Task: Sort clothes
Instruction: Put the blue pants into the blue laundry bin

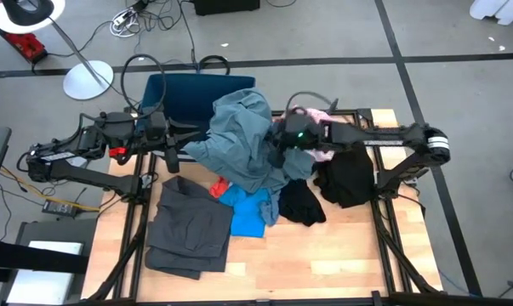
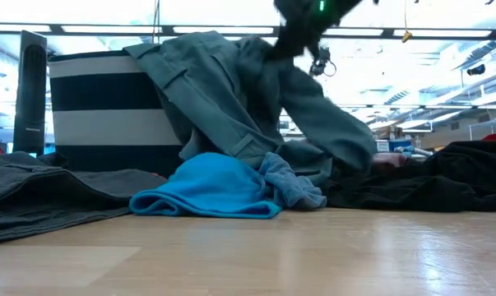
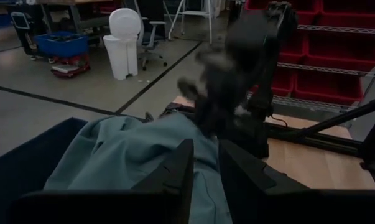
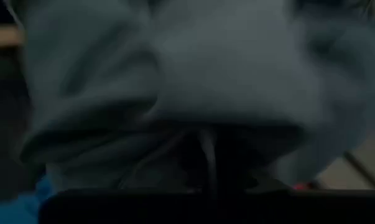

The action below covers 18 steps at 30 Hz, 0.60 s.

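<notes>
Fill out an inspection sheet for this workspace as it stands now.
Surface: wooden table, bare along the front edge.
Job's things: grey-blue garment draped over the rim of the dark blue bin; dark grey garment lying flat at front left; bright blue garment beside it; black garments at right; pink garment mostly hidden behind the right arm; a red-orange scrap showing under the pile.
Clutter: nothing seen.
Grippers: left gripper nearly closed beside the grey-blue garment; right gripper at the garment, fingers hidden by cloth.
Cables: loose leads on the floor behind the table.
Surroundings: white lamp base, red bins, white waste bin.
</notes>
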Available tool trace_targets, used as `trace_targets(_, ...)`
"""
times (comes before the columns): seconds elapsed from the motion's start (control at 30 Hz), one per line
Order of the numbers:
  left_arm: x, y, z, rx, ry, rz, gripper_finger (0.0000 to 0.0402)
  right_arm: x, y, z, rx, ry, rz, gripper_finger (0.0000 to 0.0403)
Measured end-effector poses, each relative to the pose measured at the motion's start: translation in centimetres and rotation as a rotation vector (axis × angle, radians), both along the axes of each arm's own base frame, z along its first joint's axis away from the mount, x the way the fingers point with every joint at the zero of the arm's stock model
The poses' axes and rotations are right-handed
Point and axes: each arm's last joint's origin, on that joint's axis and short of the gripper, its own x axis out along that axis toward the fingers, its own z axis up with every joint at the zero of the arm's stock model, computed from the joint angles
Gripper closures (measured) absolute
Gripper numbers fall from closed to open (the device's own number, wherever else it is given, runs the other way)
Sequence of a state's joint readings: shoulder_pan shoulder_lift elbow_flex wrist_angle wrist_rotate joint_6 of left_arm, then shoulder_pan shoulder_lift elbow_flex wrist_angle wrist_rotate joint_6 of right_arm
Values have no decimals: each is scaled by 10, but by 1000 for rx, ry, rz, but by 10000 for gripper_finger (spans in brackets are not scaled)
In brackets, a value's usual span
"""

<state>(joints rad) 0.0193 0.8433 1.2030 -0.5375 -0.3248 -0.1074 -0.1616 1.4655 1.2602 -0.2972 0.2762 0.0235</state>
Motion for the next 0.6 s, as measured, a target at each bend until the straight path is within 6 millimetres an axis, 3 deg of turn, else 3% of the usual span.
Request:
trace_targets(0.13,0,0,0,1,-1,0,321,-14,1,59,-96,-108,-22,396)
trace_targets(0.3,0,0,0,1,-1,0,321,-16,-6,115,-210,-222,-40,398)
trace_targets(0.43,0,0,1,3,-6,0,321,-2,-23,148,-286,-302,-69,399)
trace_targets(0.6,0,0,1,23,-7,-4,321,36,-47,165,-294,-376,-19,399)
